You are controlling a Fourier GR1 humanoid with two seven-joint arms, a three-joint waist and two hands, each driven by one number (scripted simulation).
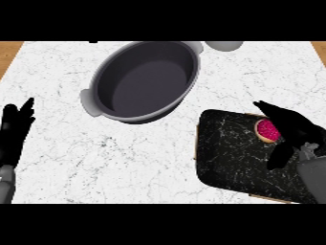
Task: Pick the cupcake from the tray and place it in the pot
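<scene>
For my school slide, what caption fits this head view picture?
Right robot hand reaches the pink cupcake on the black tray, beside the empty grey pot.

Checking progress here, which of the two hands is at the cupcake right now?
The right hand, over the dark tray, beside the pink cupcake. The left hand rests open near the counter's left edge.

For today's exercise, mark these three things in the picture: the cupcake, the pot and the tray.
cupcake [266, 129], head view, on its pink top beside the right hand.
pot [103, 72], head view, on its grey left wall.
tray [229, 153], head view, on its bare black marbled surface.
</scene>
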